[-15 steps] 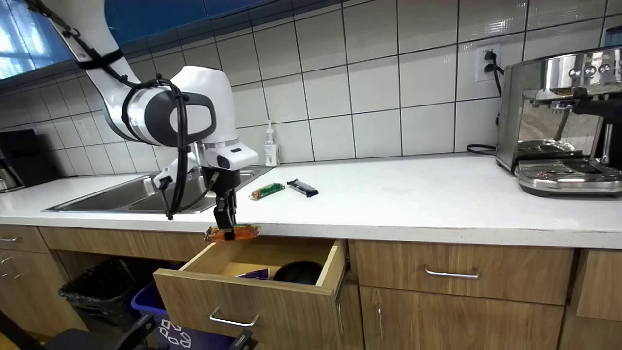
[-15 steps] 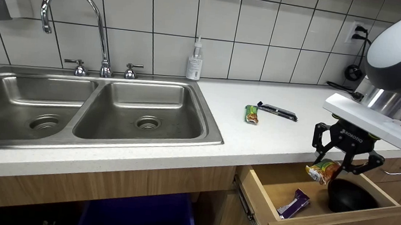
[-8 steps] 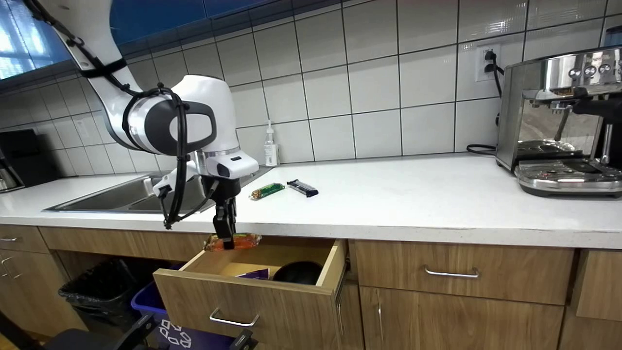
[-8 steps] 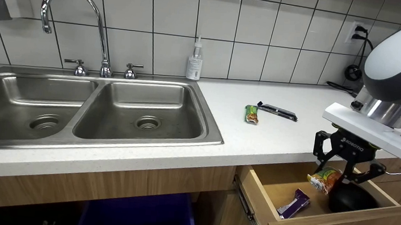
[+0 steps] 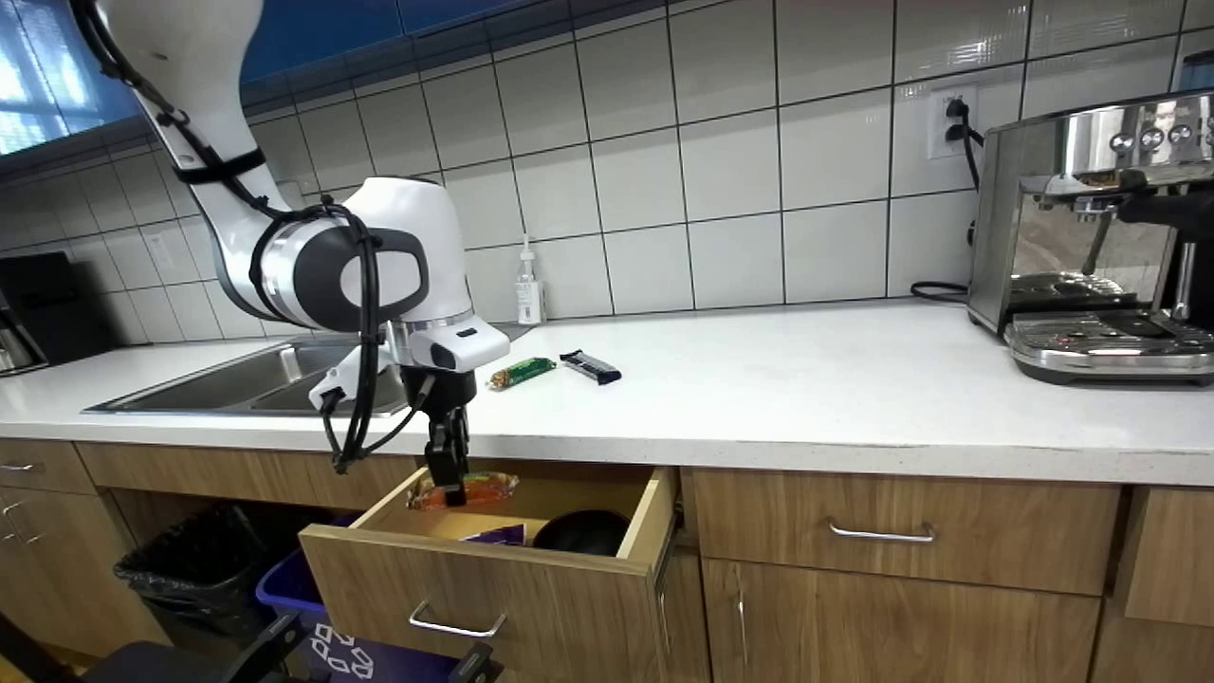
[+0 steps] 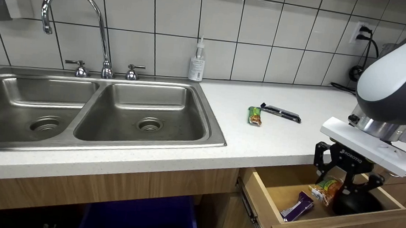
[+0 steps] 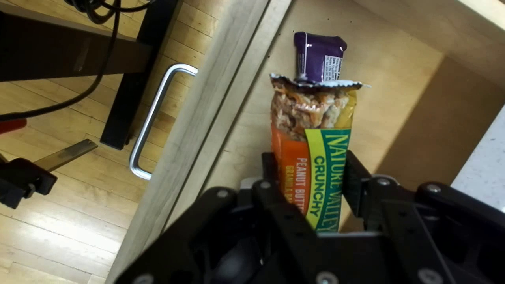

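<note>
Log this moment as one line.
black two-finger gripper: closed on orange-and-green-wrapped granola bar | over: open wooden drawer | inside drawer: purple-wrapped bar, round black bowl

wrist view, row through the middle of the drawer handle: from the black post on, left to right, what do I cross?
Drawer handle → drawer front → granola bar → counter.

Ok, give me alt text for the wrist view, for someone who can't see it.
A robot hand grips a Nature Valley granola bar, with an open wooden drawer below and a purple packet partly hidden behind the bar.
</note>
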`<state>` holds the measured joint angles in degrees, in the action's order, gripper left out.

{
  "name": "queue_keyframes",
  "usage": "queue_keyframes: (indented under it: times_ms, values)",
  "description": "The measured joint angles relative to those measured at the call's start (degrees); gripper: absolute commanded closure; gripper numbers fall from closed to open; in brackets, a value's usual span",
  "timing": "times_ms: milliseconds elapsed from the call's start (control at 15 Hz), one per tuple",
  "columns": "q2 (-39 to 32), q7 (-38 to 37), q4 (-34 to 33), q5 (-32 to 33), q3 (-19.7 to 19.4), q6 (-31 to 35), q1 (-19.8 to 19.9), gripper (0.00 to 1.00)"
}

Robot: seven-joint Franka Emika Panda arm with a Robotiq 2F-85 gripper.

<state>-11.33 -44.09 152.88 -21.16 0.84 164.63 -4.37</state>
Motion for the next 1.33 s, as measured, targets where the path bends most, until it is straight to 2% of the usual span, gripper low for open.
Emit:
queue_keyframes:
  times_ms: [533, 600, 733, 933, 1333]
  values:
    - [-5.46, 0.00, -2.56, 1.08, -0.11, 0.40, -0.28, 0.83]
    - [-5.92, 0.00, -2.82, 1.17, -0.17, 0.40, -0.31, 0.33]
    - [-6.66, 0.00, -3.27, 1.38, -0.45, 0.40, -0.51, 0.24]
    - [-7.15, 0.00, -3.63, 1.60, -0.99, 0.40, -1.03, 0.02]
    - [-6.93, 0.00, -3.84, 1.61, -1.00, 0.40, -1.39, 0.00]
